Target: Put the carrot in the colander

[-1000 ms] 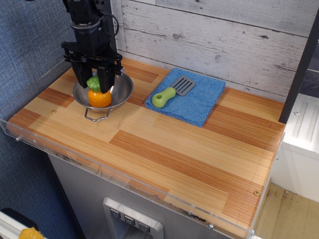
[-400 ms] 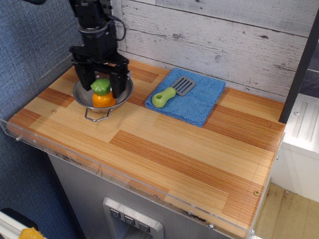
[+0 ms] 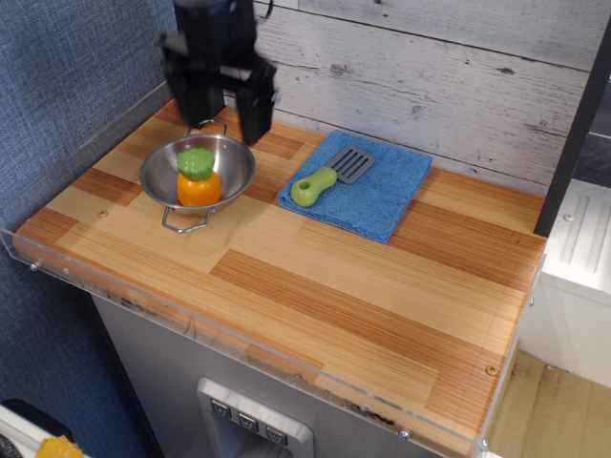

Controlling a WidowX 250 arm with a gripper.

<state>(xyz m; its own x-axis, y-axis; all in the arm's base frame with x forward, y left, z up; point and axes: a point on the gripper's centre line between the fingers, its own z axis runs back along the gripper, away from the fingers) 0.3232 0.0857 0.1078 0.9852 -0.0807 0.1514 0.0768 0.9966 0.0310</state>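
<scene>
The carrot (image 3: 199,178), orange with a light-green leafy cap, stands upright inside the shiny steel colander (image 3: 234,164) at the back left of the wooden table. My gripper (image 3: 225,113) is black, open and empty. It hangs above and behind the colander, a little to its right, clear of the carrot.
A blue cloth (image 3: 361,183) lies right of the colander with a green-handled grey spatula (image 3: 329,176) on it. A clear acrylic rim (image 3: 143,303) runs along the table's front and right edges. A plank wall (image 3: 430,76) stands close behind.
My gripper let go of the carrot in the colander, then rose up and back to the right. The carrot stays upright in the colander.
</scene>
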